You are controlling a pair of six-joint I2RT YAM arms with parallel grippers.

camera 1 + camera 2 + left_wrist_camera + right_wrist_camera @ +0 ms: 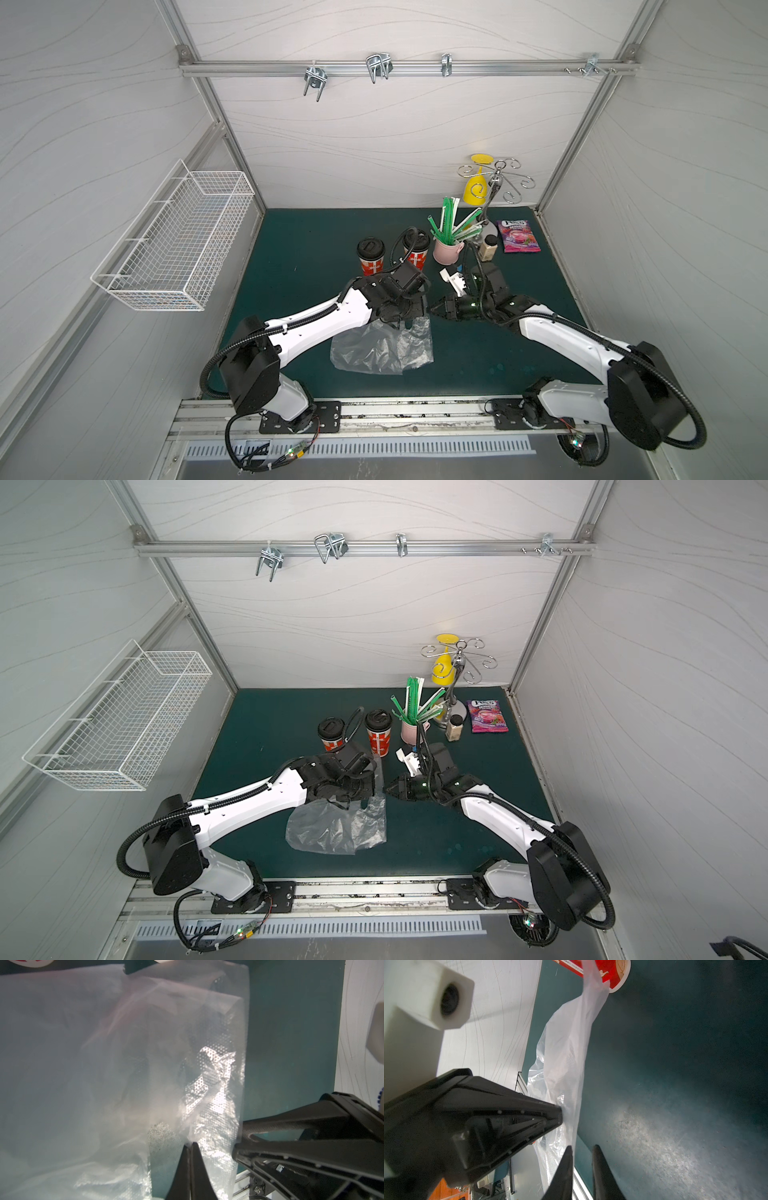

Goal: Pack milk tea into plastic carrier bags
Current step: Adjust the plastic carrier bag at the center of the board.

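left gripper [190,1144] is pinching the clear carrier bag [374,349] for opening, right gripper [582,1147] is hovering half-spread, needing the opposite layer imo

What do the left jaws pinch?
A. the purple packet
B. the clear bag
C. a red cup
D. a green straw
B: in the left wrist view the left gripper has its jaws shut on a fold of the bag.
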